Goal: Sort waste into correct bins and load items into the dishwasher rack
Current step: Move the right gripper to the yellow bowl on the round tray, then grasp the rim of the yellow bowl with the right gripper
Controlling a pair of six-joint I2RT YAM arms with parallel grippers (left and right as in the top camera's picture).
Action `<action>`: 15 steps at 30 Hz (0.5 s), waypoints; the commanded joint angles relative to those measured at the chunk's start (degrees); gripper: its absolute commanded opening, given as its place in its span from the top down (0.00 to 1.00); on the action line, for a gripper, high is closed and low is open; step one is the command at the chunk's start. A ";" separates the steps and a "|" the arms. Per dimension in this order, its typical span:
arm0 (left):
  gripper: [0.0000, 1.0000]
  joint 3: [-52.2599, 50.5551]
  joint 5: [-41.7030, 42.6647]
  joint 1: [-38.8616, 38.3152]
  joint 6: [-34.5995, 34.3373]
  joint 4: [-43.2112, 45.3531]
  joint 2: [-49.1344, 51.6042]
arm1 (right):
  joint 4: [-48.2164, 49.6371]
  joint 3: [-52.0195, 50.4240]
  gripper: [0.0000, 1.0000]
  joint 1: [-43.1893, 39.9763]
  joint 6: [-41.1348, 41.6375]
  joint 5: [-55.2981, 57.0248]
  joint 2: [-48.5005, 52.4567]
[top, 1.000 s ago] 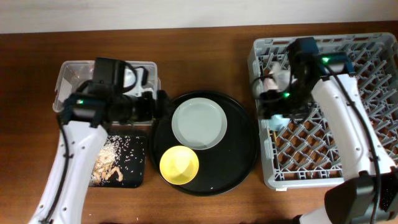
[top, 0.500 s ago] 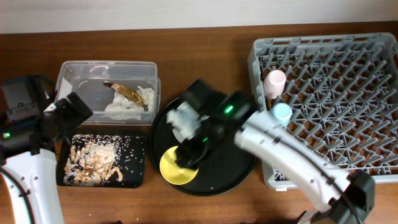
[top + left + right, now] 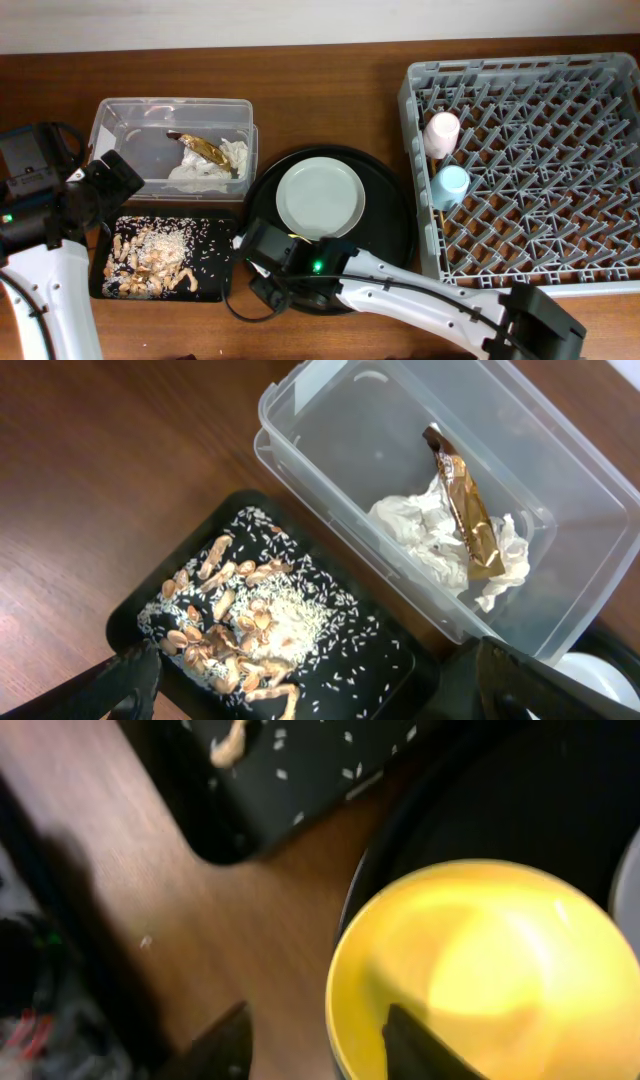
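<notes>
wooden table (image 3: pixel 330 90) holds a large round black tray (image 3: pixel 390 235), at whose near left edge the right gripper (image 3: pixel 315 1035) straddles the rim of the yellow plastic bowl (image 3: pixel 470 970), fingers half open and not clamped, so loading it likely needs a pinch and lift toward the large grey lattice dishwasher rack (image 3: pixel 540 200), while the left gripper (image 3: pixel 315 660) gapes empty.

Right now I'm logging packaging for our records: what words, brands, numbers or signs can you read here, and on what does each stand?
None: no word, number or sign can be read in any view.
The clear tub shows no legible label.
The brown scrap inside it carries no print that can be made out.
The grey rack is unmarked as far as it shows.
</notes>
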 commanded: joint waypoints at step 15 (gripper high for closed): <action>0.01 -0.11 -0.63 0.28 -0.37 -0.48 -0.46 | 12.22 -9.55 0.68 0.35 0.44 1.64 2.84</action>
